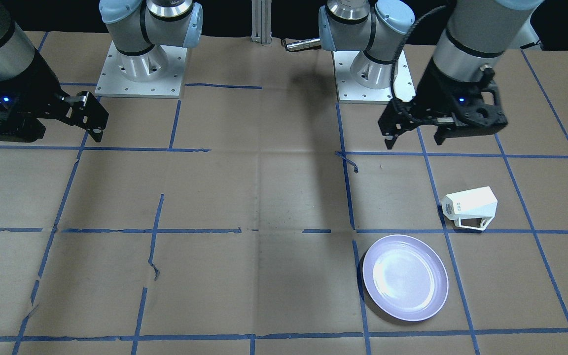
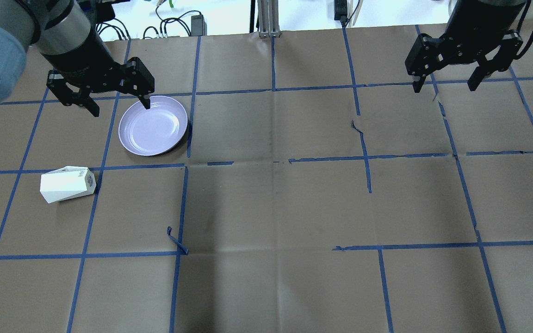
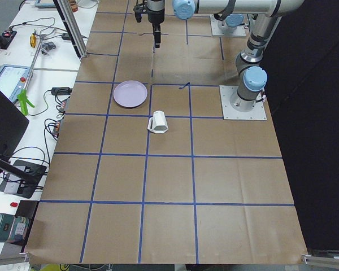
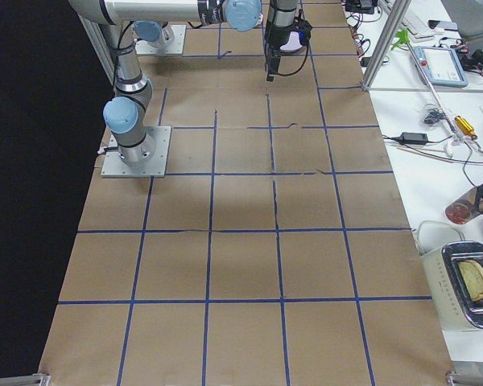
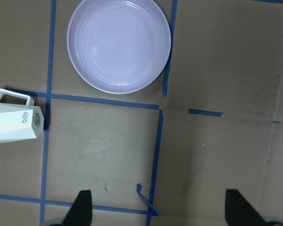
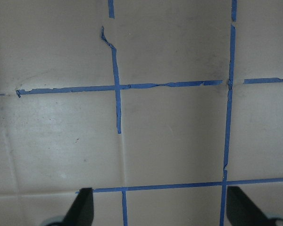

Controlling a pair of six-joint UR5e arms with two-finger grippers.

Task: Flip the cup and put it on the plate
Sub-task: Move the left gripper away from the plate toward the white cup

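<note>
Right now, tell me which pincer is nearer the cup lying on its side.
The left pincer: it hangs open by the plate, close to the cup, while the right pincer hangs far across the table.

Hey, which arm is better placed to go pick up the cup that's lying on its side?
The left. The left gripper hangs open close to the cup and the plate, both on the robot's left side. The right gripper is far off on the other side.

On the side of the cup (image 5: pixel 12 127), small dark letters resembling "bdo" are seen; finer print beside them cannot be read.
</note>
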